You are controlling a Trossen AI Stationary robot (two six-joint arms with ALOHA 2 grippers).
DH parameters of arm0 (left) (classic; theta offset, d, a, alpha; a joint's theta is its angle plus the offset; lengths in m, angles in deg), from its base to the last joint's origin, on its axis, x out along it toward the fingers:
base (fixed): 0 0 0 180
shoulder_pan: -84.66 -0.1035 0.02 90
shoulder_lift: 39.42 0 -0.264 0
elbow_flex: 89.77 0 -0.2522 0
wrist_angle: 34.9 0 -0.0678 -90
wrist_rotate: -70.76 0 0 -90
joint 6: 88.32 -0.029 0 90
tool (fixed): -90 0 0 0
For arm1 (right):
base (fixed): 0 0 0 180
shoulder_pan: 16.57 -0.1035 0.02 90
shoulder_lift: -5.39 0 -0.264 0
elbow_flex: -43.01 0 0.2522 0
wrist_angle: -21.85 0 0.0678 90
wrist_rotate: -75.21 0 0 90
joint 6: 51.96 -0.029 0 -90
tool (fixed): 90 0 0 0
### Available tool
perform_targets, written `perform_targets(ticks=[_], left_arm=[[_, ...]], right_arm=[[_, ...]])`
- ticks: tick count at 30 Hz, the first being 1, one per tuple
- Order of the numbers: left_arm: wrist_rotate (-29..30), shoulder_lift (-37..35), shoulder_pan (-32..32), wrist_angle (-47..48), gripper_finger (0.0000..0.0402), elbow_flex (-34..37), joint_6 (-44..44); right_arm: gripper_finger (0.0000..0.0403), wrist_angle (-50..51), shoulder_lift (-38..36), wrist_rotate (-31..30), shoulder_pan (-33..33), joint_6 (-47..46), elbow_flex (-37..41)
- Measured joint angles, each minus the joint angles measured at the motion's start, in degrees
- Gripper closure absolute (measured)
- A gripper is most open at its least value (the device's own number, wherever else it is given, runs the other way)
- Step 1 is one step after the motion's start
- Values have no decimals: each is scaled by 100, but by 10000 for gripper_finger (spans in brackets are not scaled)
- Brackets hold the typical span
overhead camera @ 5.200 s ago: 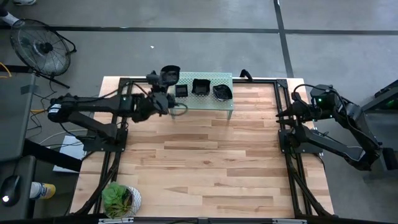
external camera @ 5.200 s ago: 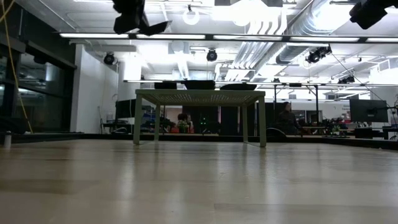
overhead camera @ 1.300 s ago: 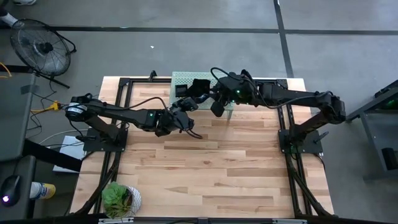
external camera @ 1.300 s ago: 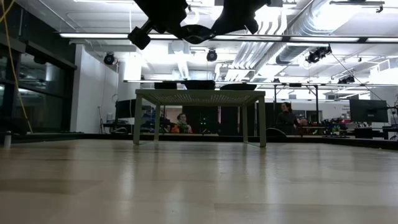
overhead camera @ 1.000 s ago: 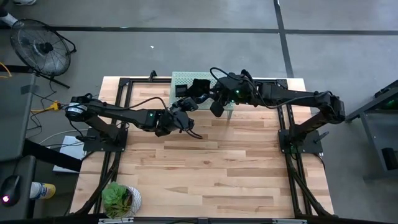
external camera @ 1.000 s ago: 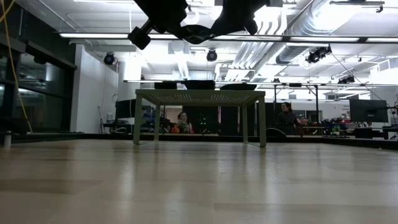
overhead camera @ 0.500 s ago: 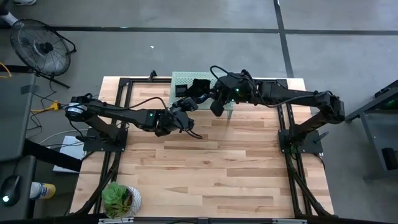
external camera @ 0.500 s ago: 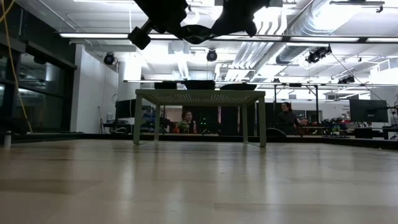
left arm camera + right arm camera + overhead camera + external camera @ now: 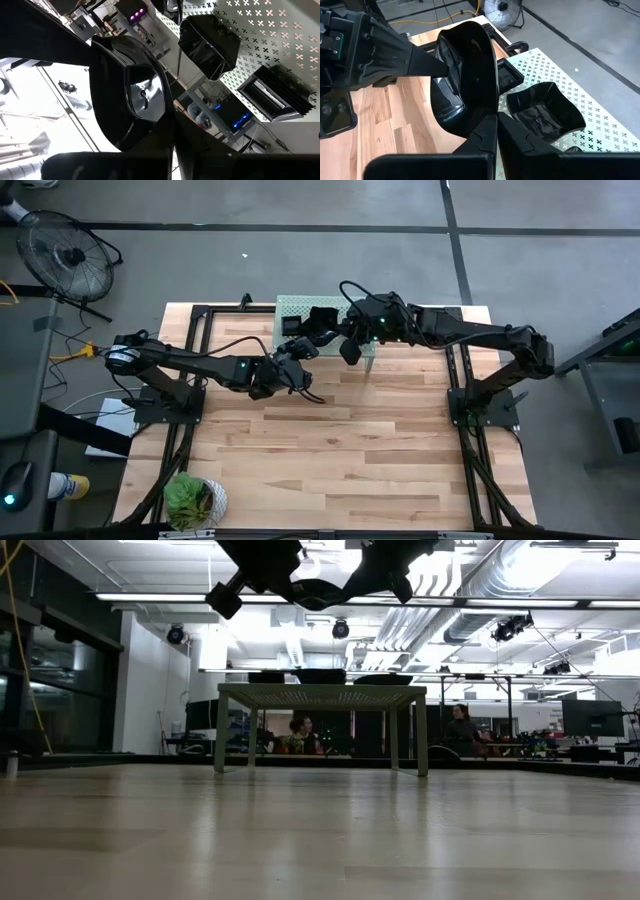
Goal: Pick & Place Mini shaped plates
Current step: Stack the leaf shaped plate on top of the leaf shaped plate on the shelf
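Mini shaped plates point(image 9: 547, 112) on shelf point(image 9: 600, 125)

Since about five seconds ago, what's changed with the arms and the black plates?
The right gripper swung in from the table's right edge and has just shut on the plate that the left gripper carried off the green shelf. Both now pinch it in mid-air. Three plates remain on the shelf.

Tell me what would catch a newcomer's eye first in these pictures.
Two dark arms meet in mid-air just in front of the pale green shelf at the table's far edge. The left gripper and the right gripper are both shut on one glossy black dish. Three more black dishes sit on the shelf.
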State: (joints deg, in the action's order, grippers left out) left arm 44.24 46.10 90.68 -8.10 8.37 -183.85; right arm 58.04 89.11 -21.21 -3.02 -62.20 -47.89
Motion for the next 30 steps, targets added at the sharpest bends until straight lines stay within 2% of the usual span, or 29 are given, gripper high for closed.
perform_targets(ticks=[6,14,21,26,30], left_arm=[[-46,0,0,2,399,0,2],[-445,-2,2,-7,378,0,115],[-573,-2,0,-7,316,0,883],[-566,-2,-2,-7,271,0,1037],[-556,-2,-2,-7,253,0,1051]], right_arm=[[402,7,0,39,-1,-2,0],[402,4,2,109,-12,0,0],[402,4,2,125,-10,15,0],[403,48,2,87,-9,13,0],[403,50,2,20,-5,8,0]])
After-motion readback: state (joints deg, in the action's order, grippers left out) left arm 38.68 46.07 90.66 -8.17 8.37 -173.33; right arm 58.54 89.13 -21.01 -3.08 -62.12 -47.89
